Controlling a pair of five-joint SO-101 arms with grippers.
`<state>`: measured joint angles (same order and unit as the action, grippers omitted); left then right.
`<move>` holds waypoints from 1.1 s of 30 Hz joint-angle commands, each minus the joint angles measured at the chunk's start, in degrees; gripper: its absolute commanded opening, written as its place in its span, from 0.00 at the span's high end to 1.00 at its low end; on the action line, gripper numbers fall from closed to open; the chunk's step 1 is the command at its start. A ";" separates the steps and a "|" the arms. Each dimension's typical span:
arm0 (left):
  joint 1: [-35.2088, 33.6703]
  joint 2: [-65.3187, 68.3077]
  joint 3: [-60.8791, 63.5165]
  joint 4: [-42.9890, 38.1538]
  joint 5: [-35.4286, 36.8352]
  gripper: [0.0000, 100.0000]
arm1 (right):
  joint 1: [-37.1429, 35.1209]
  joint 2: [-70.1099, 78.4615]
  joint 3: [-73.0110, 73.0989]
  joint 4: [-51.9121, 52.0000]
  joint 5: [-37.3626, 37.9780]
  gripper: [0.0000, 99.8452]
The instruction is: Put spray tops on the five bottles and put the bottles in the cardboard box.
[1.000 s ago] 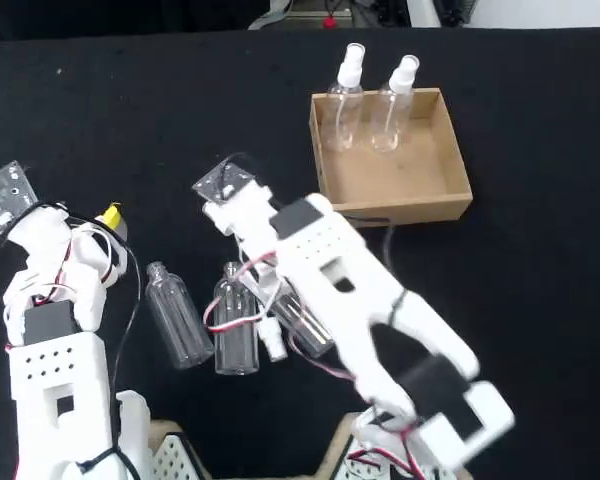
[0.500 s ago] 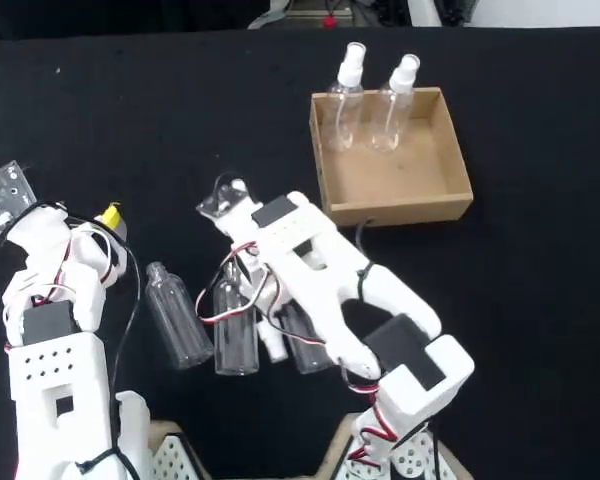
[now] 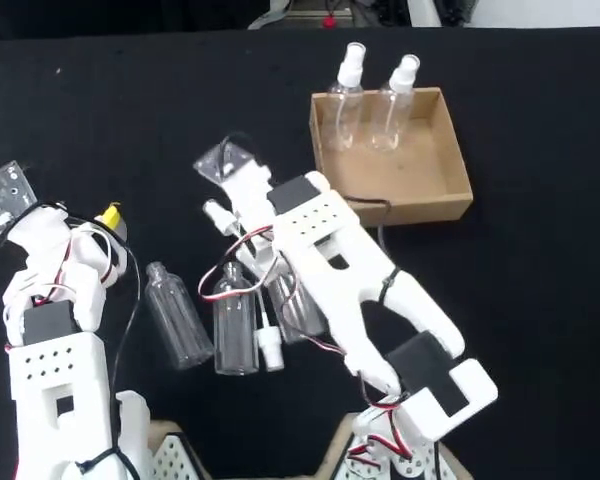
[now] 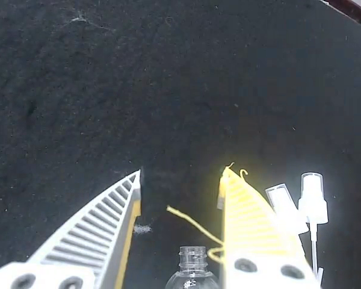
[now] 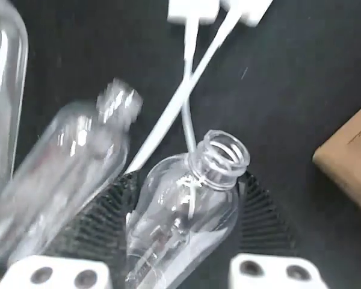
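Two bottles with spray tops [image 3: 351, 92] stand at the far wall of the cardboard box [image 3: 400, 185]. Three open clear bottles lie on the black table between the arms. My right gripper [image 3: 280, 298] [image 5: 189, 180] is shut on one bottle [image 3: 298, 312] [image 5: 183, 211], its threaded neck pointing away from the wrist. A second bottle [image 3: 236, 322] [image 5: 66, 174] lies beside it, and a third [image 3: 177, 316] [image 4: 194, 265] lies just below my open left gripper [image 3: 114, 224] [image 4: 180, 174]. Loose spray tops [image 3: 270, 346] [image 5: 192, 9] [image 4: 313, 205] lie near the bottles.
The table is covered in black cloth. Both arm bases [image 3: 280, 455] stand at the near edge. There is free cloth to the right of the box and along the far side.
The right arm has moved toward the far side of the table, and the bottle between its fingers has shifted with it. The left arm has not moved.
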<state>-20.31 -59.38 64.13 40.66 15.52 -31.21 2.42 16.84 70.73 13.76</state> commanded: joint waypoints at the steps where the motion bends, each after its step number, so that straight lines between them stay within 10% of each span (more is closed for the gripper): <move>1: -0.75 -0.62 -3.91 -0.97 0.62 0.79 | 0.97 -1.27 -3.30 -12.75 0.26 0.87; 12: -0.75 -0.62 -3.91 -0.97 0.70 0.79 | 0.00 10.15 -13.41 -8.53 -10.11 0.63; 20: -0.75 -0.62 -4.00 -0.97 0.70 0.79 | -0.18 10.86 -18.51 -0.26 -24.00 0.63; 33: -0.75 -0.62 -4.00 -0.97 0.70 0.79 | 0.18 16.31 -15.69 -8.18 -24.44 0.70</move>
<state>-20.31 -59.38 64.13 40.66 15.78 -31.12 17.36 1.98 64.13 -10.15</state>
